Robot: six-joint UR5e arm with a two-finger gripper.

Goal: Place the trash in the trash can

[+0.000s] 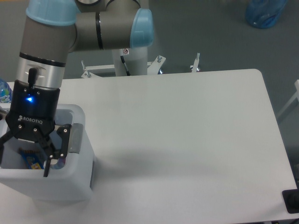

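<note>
My gripper (25, 156) hangs just above the mouth of the white trash can (51, 189) at the table's left front corner. Its black fingers (50, 161) are spread wide, so it is open with nothing between them. The bin's grey oblong panel (76, 138) shows on the right rim. The clear bottle no longer shows in the gripper. The trash is partly hidden, with a faint pale glint by the right finger that I cannot identify. A blue and yellow packet (32, 161) lies in the bin.
A bottle with a bright blue label (3, 91) peeks in at the left edge behind the bin. A translucent blue bag (265, 12) lies on the floor at the top right. The white table (187, 140) ends in a rounded right edge, with a black object (291, 200) at the lower right.
</note>
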